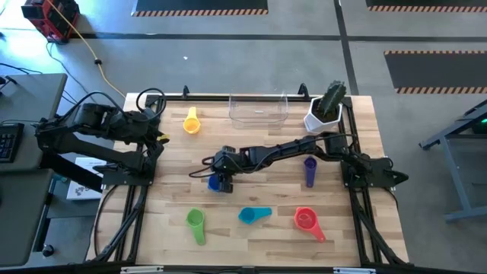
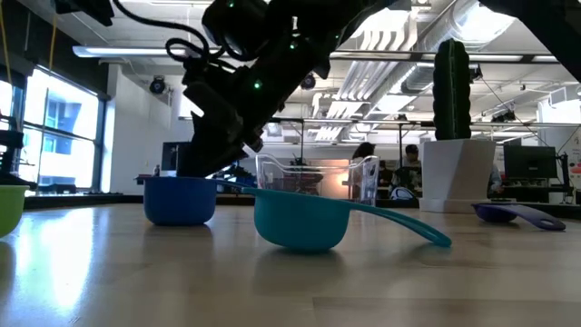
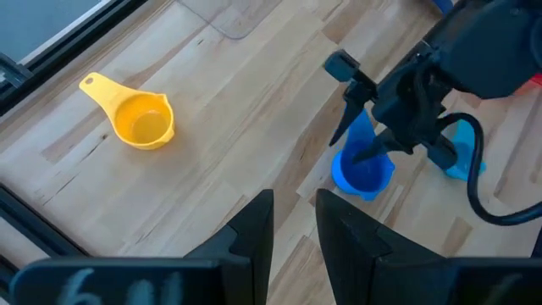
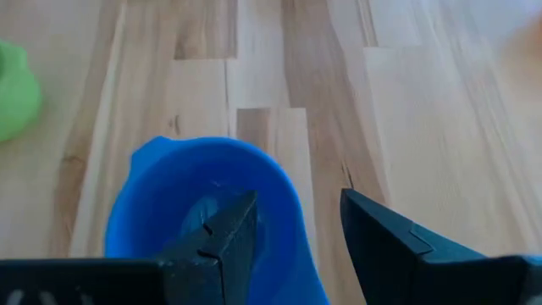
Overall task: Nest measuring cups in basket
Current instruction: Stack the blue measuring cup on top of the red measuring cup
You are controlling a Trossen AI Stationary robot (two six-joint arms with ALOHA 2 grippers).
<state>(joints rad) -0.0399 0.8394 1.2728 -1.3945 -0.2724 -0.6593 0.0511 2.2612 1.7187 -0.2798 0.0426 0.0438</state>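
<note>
From above, the right gripper (image 1: 220,180) sits at the middle of the wooden table (image 1: 259,228), reaching in from the right, over the blue cup (image 1: 219,183). The clear basket (image 1: 259,111) lies at the top centre, with the cactus pot (image 1: 323,116) just right of it. The yellow cup (image 1: 192,122) is upper left, the purple cup (image 1: 310,170) right of centre, and the green cup (image 1: 196,224), teal cup (image 1: 254,216) and red cup (image 1: 307,221) line the bottom. The left gripper (image 1: 157,131) waits at the left edge.

At table height, the blue cup (image 2: 181,199) stands left of centre under the dark arm, and the teal cup (image 2: 301,218) is nearest, in front of the basket (image 2: 313,178).

The left wrist view shows the left gripper (image 3: 294,222) with a narrow gap and nothing between its fingers.

The right wrist view shows the right gripper (image 4: 298,222) straddling the blue cup's (image 4: 203,203) wall: one finger inside the bowl, the other outside. I cannot tell whether it is clamped tight.
</note>
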